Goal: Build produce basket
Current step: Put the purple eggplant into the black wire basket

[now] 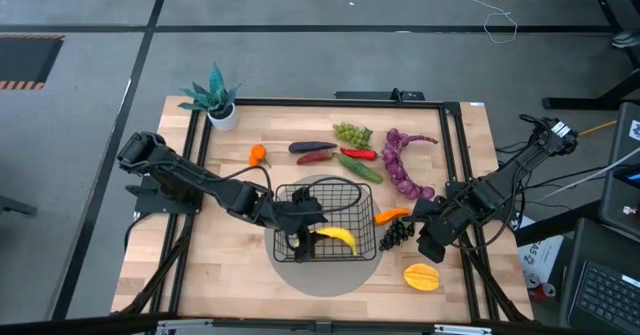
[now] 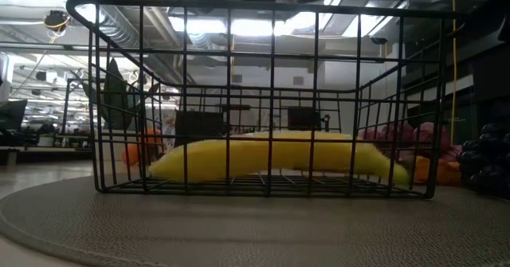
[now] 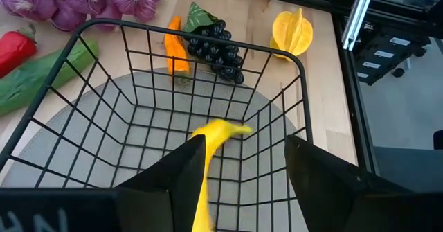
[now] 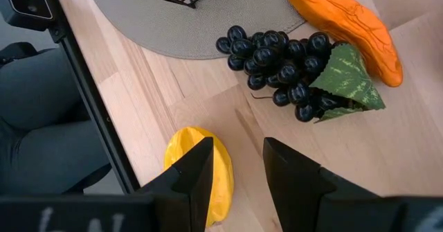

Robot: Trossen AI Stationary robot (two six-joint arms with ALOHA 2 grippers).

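The black wire basket [image 1: 325, 218] stands on a round grey mat [image 1: 330, 273] near the table's front edge. A yellow banana [image 2: 271, 157] lies on the basket's floor. My left gripper [image 3: 243, 145] hangs open over the basket's near left part, the banana [image 3: 208, 183] below and between its fingers. My right gripper [image 4: 239, 149] is open above bare wood to the right of the basket, between the dark grapes [image 4: 291, 66] and the yellow starfruit [image 4: 181, 149]. An orange carrot [image 4: 346, 24] lies beside the grapes.
More produce lies behind the basket: green grapes [image 1: 352, 132], a purple bunch [image 1: 402, 165], cucumber [image 1: 360, 167], red pepper [image 1: 357, 153], eggplant [image 1: 310, 147] and a small orange fruit [image 1: 258, 155]. A teal potted plant [image 1: 215, 100] stands at the far left corner. Black rails frame the table.
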